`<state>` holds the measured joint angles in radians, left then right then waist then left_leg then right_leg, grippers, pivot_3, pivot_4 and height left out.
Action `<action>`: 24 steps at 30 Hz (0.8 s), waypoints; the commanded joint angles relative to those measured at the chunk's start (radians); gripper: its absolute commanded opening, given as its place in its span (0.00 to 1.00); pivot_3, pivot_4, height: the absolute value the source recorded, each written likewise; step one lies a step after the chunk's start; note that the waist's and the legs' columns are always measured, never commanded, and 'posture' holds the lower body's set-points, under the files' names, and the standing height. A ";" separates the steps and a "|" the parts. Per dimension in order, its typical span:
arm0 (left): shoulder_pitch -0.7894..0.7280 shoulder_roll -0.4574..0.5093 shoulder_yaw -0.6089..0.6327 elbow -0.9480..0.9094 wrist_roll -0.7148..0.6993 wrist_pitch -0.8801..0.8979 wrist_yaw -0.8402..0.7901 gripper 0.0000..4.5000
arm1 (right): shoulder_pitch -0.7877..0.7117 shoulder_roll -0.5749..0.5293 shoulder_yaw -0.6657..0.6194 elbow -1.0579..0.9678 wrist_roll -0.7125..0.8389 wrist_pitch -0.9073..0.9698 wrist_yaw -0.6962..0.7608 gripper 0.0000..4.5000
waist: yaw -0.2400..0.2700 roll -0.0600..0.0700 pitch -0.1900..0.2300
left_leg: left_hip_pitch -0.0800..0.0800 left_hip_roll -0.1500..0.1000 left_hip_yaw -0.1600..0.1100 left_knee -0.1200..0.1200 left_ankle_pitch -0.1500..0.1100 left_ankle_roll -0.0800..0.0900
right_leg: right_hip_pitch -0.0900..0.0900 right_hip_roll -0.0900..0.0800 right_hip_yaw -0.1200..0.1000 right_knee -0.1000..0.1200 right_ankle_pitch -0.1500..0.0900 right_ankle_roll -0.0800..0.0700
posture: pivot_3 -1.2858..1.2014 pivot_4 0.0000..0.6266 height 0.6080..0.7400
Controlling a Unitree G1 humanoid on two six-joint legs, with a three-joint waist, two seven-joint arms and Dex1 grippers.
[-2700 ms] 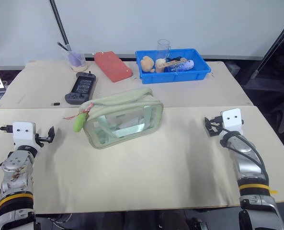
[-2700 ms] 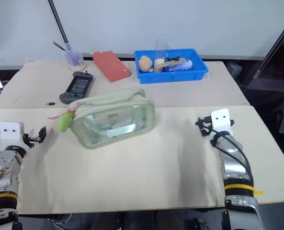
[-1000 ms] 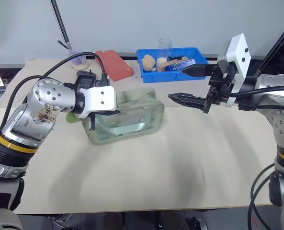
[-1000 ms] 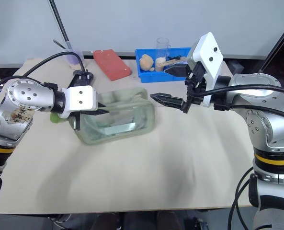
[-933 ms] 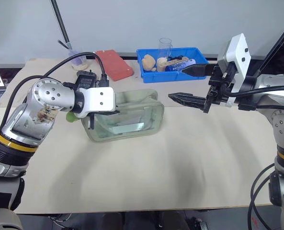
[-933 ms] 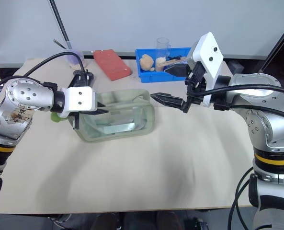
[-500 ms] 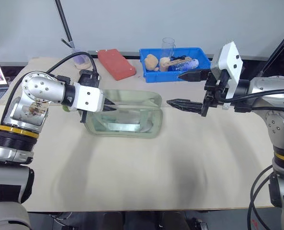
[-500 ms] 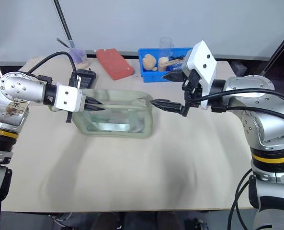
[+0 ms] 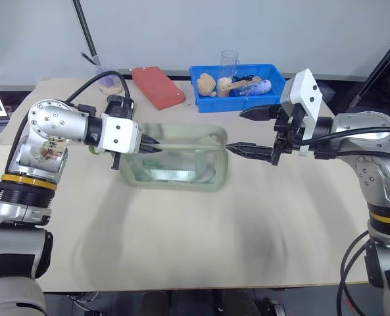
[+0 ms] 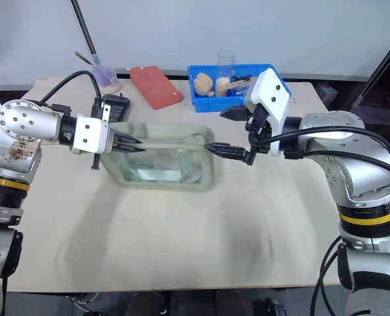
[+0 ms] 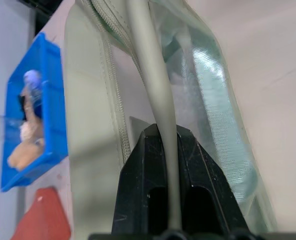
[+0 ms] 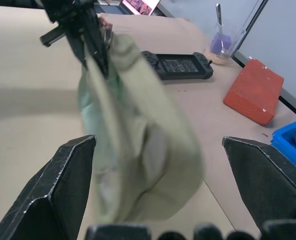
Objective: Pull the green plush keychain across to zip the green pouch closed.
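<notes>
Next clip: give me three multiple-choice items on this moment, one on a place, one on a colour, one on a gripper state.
1. Where is the clear cup?
A. In the blue bin
B. On the pouch
C. Beside the right gripper's wrist

2. What colour is the flat block behind the pouch?
A. Yellow
B. Red
C. White

3. How is the left gripper?
A. Wide open above the table
B. Shut on the pouch's strap
C. Shut on the bin's rim

Key: 1 A, the cup stands at the back of the bin. 2 B, the block is red. 3 B, the left gripper pinches the strap of the pouch; the right gripper is open.
</notes>
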<state>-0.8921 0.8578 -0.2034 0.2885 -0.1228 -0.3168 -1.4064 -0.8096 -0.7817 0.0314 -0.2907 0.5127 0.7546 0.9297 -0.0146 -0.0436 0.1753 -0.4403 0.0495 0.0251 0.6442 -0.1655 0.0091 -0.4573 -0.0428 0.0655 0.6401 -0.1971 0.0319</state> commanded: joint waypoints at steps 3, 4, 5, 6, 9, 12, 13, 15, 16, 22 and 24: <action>-0.010 0.021 0.044 -0.048 -0.023 0.064 -0.005 0.19 | -0.012 0.007 -0.005 0.004 -0.012 -0.044 0.014 1.00 | 0.000 0.000 0.000 | 0.001 0.000 0.000 0.001 0.000 0.000 | 0.000 0.000 0.000 0.001 -0.001 0.002 | 0.52 0.24 1.00; -0.012 0.018 0.054 -0.061 -0.032 0.087 0.004 0.25 | -0.008 0.006 -0.007 0.005 -0.009 -0.045 0.021 1.00 | 0.000 0.000 0.000 | 0.001 0.000 0.000 0.001 0.000 0.000 | 0.000 0.000 0.000 0.001 -0.001 0.002 | 0.52 0.24 1.00; -0.013 0.017 0.061 -0.072 -0.038 0.104 0.009 0.35 | -0.004 0.006 -0.009 0.006 -0.007 -0.045 0.027 1.00 | 0.000 0.000 0.000 | 0.001 0.000 0.000 0.001 0.000 0.000 | 0.000 0.000 0.000 0.001 -0.001 0.002 | 0.52 0.24 1.00; -0.010 0.022 0.074 -0.103 -0.056 0.139 0.009 0.44 | 0.000 0.003 -0.009 0.005 -0.008 -0.047 0.035 1.00 | 0.000 0.000 0.000 | 0.001 0.000 0.000 0.001 0.000 0.000 | 0.000 0.000 0.000 0.001 -0.001 0.002 | 0.52 0.24 1.00; -0.005 0.037 0.120 -0.212 -0.137 0.303 0.015 0.78 | 0.007 0.002 -0.007 -0.006 -0.008 -0.042 0.047 1.00 | -0.001 0.000 0.000 | 0.001 0.000 0.000 0.001 0.000 0.000 | 0.000 0.000 0.000 0.001 -0.001 0.002 | 0.52 0.24 1.00; 0.001 0.040 0.167 -0.337 -0.253 0.505 0.040 0.99 | 0.028 0.015 0.022 -0.043 -0.010 -0.046 0.057 1.00 | -0.002 0.000 0.000 | 0.001 0.000 0.000 0.001 0.000 0.000 | 0.000 0.000 0.000 0.002 -0.002 0.003 | 0.52 0.24 1.00; 0.011 0.039 0.183 -0.402 -0.323 0.601 0.058 0.99 | 0.043 0.026 0.046 -0.051 -0.027 -0.059 0.053 1.00 | -0.003 0.000 0.000 | 0.001 0.000 0.000 0.001 0.000 0.000 | 0.000 0.001 0.000 0.002 -0.002 0.004 | 0.52 0.24 1.00; 0.030 0.038 0.207 -0.502 -0.421 0.736 0.084 0.99 | 0.067 0.043 0.083 -0.053 -0.057 -0.087 0.049 1.00 | -0.005 0.000 0.000 | 0.001 0.000 0.000 0.001 0.000 0.000 | 0.000 0.000 0.001 0.002 -0.004 0.006 | 0.52 0.24 1.00; 0.035 0.039 0.222 -0.547 -0.478 0.811 0.102 0.99 | 0.076 0.054 0.100 -0.044 -0.074 -0.104 0.045 1.00 | -0.005 0.000 0.000 | 0.001 0.000 0.000 0.001 0.000 0.000 | 0.000 0.000 0.001 0.002 -0.004 0.007 | 0.52 0.24 1.00; 0.044 0.082 0.259 -0.660 -0.598 0.985 0.139 1.00 | 0.096 0.089 0.137 0.035 -0.149 -0.189 0.044 0.76 | -0.005 0.000 0.000 | 0.002 0.000 -0.001 0.003 0.000 0.000 | 0.000 0.001 0.001 0.004 -0.004 0.007 | 0.52 0.24 1.00; 0.062 0.101 0.264 -0.663 -0.590 0.982 0.136 1.00 | 0.099 0.092 0.137 0.040 -0.154 -0.199 0.052 0.61 | -0.004 0.000 0.000 | 0.002 0.000 -0.001 0.003 0.000 0.000 | 0.001 0.001 0.001 0.004 -0.004 0.007 | 0.52 0.24 1.00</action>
<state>-0.8314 0.9470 0.0265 -0.3553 -0.7074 0.6599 -1.2764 -0.7053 -0.6923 0.1843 -0.2378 0.3660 0.5878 0.9793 -0.0187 -0.0436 0.1752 -0.4378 0.0494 0.0245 0.6473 -0.1653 0.0089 -0.4566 -0.0419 0.0664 0.6440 -0.2013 0.0385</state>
